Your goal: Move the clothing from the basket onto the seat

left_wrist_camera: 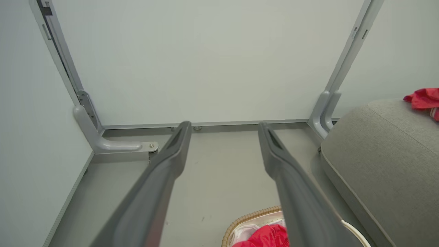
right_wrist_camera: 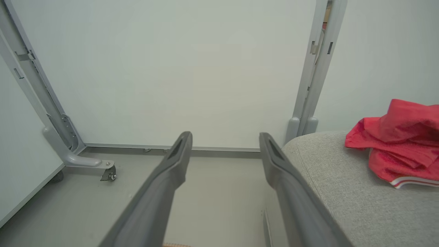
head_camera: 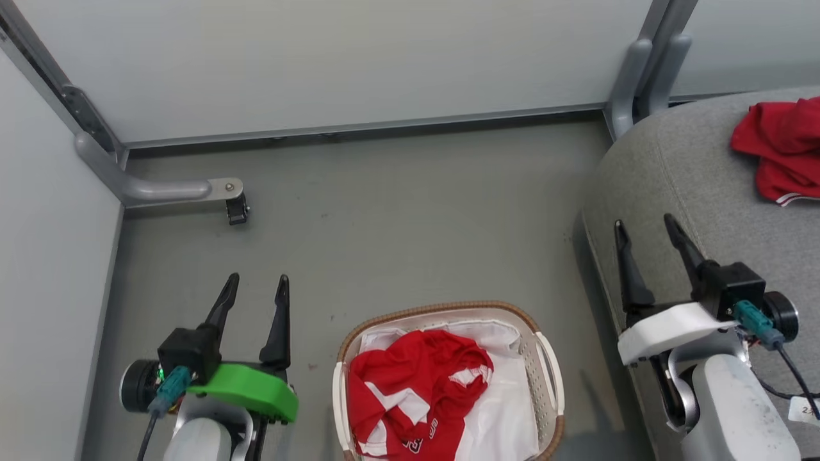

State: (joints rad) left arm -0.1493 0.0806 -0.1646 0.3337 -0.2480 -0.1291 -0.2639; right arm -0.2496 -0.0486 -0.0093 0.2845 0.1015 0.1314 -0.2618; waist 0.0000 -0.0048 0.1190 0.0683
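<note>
Head view: the left gripper (head_camera: 258, 278) and right gripper (head_camera: 644, 221) both hang spread wide and empty. The clothing (head_camera: 416, 378) fills the basket (head_camera: 448, 307) between them, likely nearer the left. One garment (head_camera: 778, 147) lies on the seat (head_camera: 672, 166).
Left wrist view: the basket sits low and right of the gripper.
Right wrist view: the seat is to the right.
</note>
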